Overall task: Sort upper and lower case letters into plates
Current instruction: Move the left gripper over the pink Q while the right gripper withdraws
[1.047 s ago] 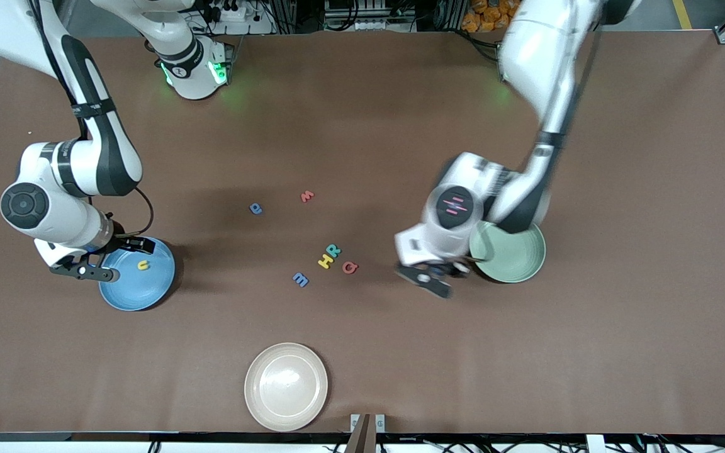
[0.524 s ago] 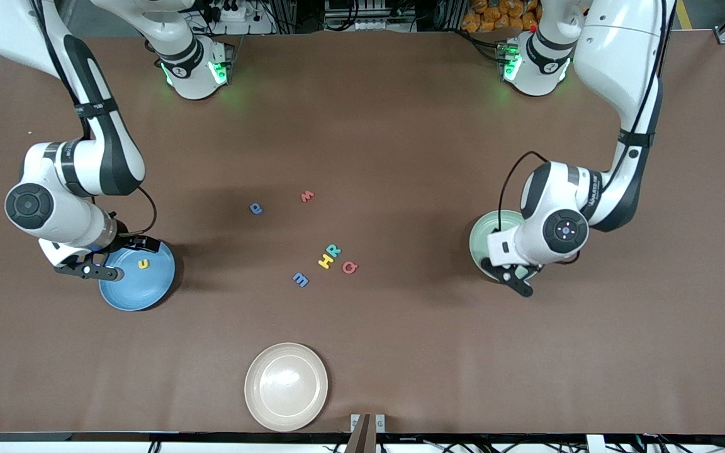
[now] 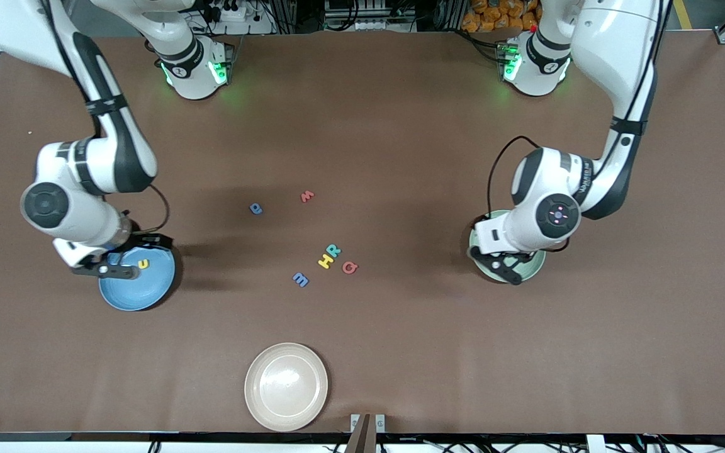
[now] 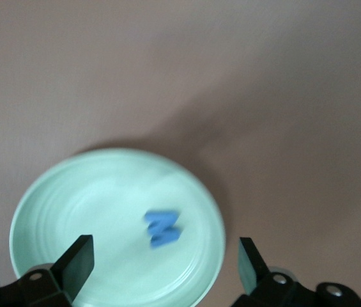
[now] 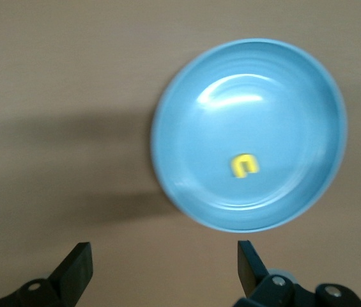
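Observation:
The blue plate (image 3: pixel 148 296) lies toward the right arm's end and holds a yellow u (image 3: pixel 143 264). My right gripper (image 3: pixel 107 271) is open and empty over that plate's edge. In the right wrist view the plate (image 5: pixel 276 128) and the u (image 5: pixel 245 165) show past the gripper (image 5: pixel 161 256). The mint green plate (image 3: pixel 529 267) lies toward the left arm's end. My left gripper (image 3: pixel 502 267) is open and empty over it. The left wrist view shows a blue M (image 4: pixel 162 229) in the plate (image 4: pixel 78 204), by the gripper (image 4: pixel 164 252). The remaining letters lie mid-table.
A blue p (image 3: pixel 255 208) and a red letter (image 3: pixel 307 196) lie apart. A teal R (image 3: pixel 333 250), yellow H (image 3: pixel 325 261), red Q (image 3: pixel 350 267) and blue m (image 3: pixel 300 279) cluster nearer the front camera. A cream-beige plate (image 3: pixel 286 386) sits near the table's front edge.
My left arm has swung from beside the letter cluster to over the mint green plate. My right gripper has shifted slightly toward the table's middle over the blue plate's edge.

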Tool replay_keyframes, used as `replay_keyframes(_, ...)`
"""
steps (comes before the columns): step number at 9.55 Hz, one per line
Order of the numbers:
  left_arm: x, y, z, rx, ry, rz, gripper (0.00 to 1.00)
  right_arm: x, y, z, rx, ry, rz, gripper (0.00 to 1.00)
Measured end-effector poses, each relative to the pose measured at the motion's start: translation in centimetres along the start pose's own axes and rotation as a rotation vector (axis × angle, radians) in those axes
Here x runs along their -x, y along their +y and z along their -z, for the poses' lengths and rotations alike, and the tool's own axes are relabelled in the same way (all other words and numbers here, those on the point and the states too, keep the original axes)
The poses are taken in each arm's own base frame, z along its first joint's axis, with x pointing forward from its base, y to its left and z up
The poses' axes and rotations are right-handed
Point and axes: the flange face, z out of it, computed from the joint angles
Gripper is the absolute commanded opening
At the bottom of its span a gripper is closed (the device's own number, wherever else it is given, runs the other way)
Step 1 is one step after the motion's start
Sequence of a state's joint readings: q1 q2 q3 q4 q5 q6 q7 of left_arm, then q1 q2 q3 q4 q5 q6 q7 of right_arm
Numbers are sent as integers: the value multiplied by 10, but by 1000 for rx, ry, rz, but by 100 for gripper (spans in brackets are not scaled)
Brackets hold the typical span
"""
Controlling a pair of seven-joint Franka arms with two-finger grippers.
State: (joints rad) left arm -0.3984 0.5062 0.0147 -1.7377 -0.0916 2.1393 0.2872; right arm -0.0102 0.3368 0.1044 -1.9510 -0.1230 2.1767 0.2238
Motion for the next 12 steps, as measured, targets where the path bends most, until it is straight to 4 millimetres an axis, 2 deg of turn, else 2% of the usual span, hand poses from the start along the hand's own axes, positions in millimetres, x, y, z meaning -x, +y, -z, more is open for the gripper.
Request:
replay_keyframes(1, -27, 30, 11, 4, 55, 4, 100, 1, -15, 3, -8, 5, 19, 100)
replay_keyframes(2, -56, 64, 15, -3, 124, -12, 100, 1, -18, 5, -10, 9, 23, 100)
replay_keyframes(3, -82, 91, 13, -14, 216, -22, 100, 1, -22, 7, -14, 11, 27, 100)
replay_keyframes(4, -99, 111, 7, -12, 307, 7, 100, 3, -33, 8, -37, 12, 27, 100)
replay_keyframes(6, -116, 158, -17, 28, 437, 152, 100, 6, -50, 9, -69, 9, 27, 100)
replay_keyframes(8, -121, 199, -43, 83, 517, 283, 100, 5, -46, 9, -71, 10, 18, 100)
replay_keyframes(9, -122, 208, -56, 97, 528, 331, 100, 4, -45, 10, -72, 15, 16, 100)
replay_keyframes(10, -122, 209, -69, 66, 536, 308, 100, 3, -46, 11, -74, 21, 16, 100)
replay_keyframes(12, -124, 200, -81, -70, 579, 92, 100, 2, -47, 14, -76, 26, 18, 100)
